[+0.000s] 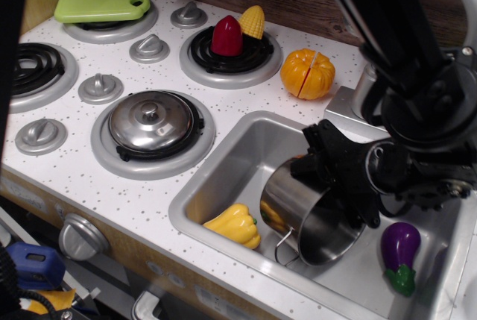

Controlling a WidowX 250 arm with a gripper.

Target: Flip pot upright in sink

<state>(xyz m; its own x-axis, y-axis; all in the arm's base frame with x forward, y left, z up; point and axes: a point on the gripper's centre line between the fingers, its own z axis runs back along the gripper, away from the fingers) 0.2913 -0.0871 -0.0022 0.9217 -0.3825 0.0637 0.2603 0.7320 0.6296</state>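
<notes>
Black gripper clamps the upper rim of the pot, its fingers straddling the steel wall at the far side of the sink. Tilted on its side, the pot has its open mouth facing down and toward the camera, one wire loop handle hanging at the low edge and its lower side resting on or just above the basin floor; which, the view does not settle. A yellow pepper lies just beside it on the left and a purple eggplant sits near the right wall.

To finish the flip cleanly, the wrist likely needs to roll the mouth upward while the grip stays firm on the slick rim, pivoting on the pot's lower edge rather than dragging it. Keeping the swing away from the pepper should prevent a nudge, and release looks wise only once the base sits flat.
</notes>
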